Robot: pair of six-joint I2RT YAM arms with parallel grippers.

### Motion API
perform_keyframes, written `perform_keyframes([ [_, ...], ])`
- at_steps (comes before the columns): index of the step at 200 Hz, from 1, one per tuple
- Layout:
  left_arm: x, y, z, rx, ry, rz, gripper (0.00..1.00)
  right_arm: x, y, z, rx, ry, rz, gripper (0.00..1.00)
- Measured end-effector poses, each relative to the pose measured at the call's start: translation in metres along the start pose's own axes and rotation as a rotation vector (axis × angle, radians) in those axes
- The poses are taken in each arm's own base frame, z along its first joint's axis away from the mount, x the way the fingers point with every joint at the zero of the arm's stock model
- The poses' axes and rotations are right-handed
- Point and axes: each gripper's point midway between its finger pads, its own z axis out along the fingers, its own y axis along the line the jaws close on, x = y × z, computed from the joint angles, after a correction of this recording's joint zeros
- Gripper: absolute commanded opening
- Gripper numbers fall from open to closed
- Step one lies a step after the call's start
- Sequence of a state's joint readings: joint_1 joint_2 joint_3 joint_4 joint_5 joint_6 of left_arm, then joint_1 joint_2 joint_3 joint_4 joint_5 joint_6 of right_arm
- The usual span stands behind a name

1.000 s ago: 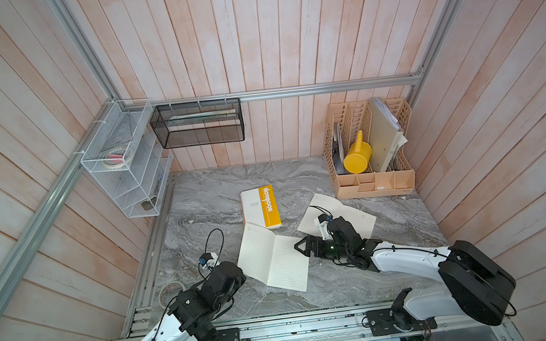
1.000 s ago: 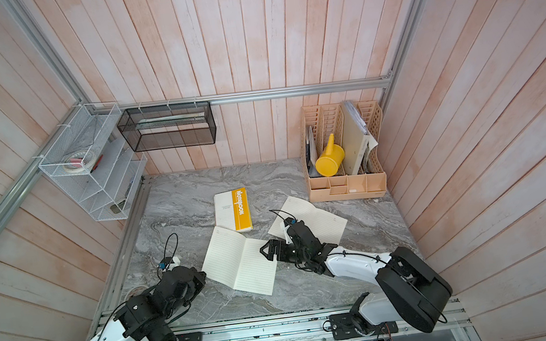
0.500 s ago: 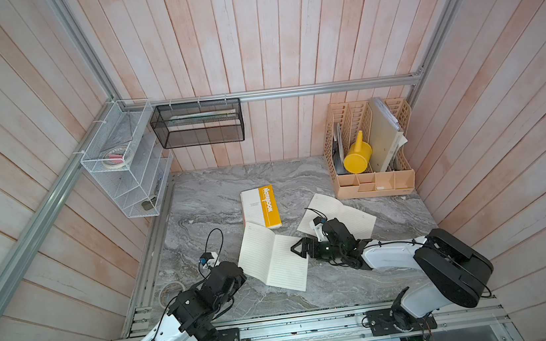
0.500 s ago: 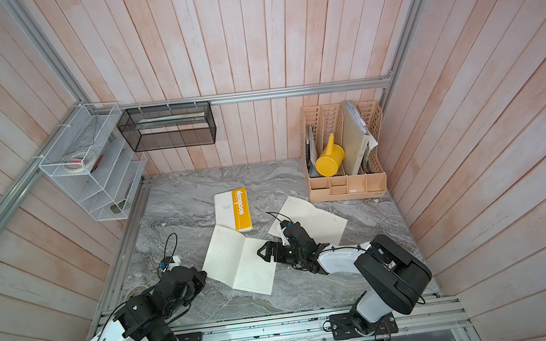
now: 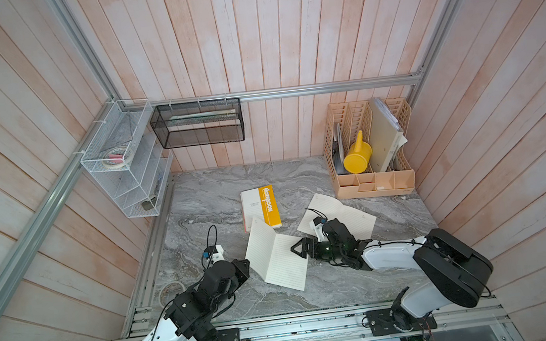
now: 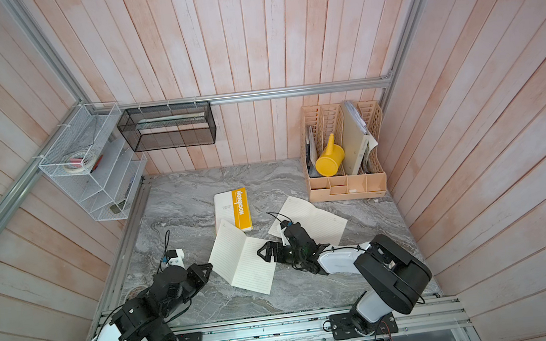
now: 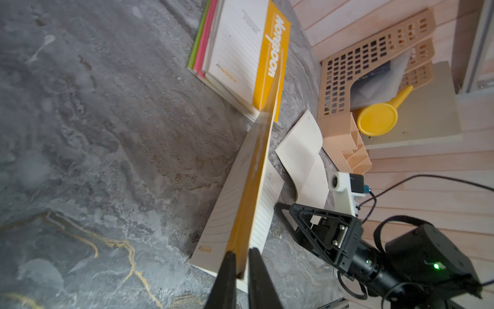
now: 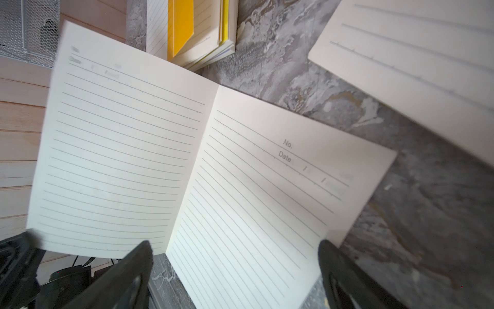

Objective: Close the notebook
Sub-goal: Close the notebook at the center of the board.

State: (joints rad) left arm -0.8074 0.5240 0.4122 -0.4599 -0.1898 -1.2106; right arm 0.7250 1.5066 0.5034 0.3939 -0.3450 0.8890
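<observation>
Pale wooden planks [image 5: 251, 42] are seen lining the walls on three sides, and a silver frame is run along them. The floor of the cell is formed by a grey marbled table [image 5: 219, 197]. At its far right corner a tan organiser [image 5: 374, 181] is set, and two mesh racks, one white [image 5: 126, 166] and one black [image 5: 197, 124], are hung at the far left.

The notebook [image 5: 275, 257] is found open near the middle of the table, towards the front, between the two arms. Its spine is laid roughly front to back, the near end slanted a little to the left, and this is its long axis. The page headings are turned towards the back wall. The right half is laid flat; the left half is raised at a slant, its far corner close to a yellow-covered stack [image 5: 261, 207]. A second open book [image 5: 342, 219] is left just beyond the right arm.

The left gripper [image 7: 242, 254] is placed at the raised half's outer edge, and the yellow cover is loose between its two opening fingers. The right gripper [image 8: 235, 248] is held at the outer edge of the flat page with its fingers spread wide and nothing grasped between them.
</observation>
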Motion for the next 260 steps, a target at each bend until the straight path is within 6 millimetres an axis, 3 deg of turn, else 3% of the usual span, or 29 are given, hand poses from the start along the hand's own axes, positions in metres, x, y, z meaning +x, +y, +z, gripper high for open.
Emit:
perform_keyframes([
  [14,0.005,-0.008,0.004,0.052,0.019,0.020,0.41,0.000,0.000,0.000,-0.001,0.000,-0.001,0.98],
  [76,0.036,-0.016,0.024,0.233,0.117,0.059,0.47,0.000,0.000,0.000,-0.004,-0.003,-0.002,0.98],
  [88,0.038,-0.022,0.026,0.263,0.130,0.065,0.53,0.000,0.000,0.000,-0.004,-0.003,-0.003,0.98],
  [124,0.041,-0.046,0.029,0.357,0.149,0.080,0.58,0.000,0.000,0.000,-0.004,-0.003,-0.005,0.98],
  [150,0.047,-0.055,0.042,0.389,0.173,0.083,0.58,0.001,0.000,-0.001,-0.003,-0.001,-0.005,0.98],
  [199,0.073,-0.050,0.080,0.389,0.274,0.085,0.58,0.004,-0.001,-0.004,0.006,0.010,-0.003,0.98],
  [260,0.073,-0.081,0.080,0.499,0.292,0.101,0.59,0.009,-0.005,-0.009,0.023,0.023,0.004,0.98],
])
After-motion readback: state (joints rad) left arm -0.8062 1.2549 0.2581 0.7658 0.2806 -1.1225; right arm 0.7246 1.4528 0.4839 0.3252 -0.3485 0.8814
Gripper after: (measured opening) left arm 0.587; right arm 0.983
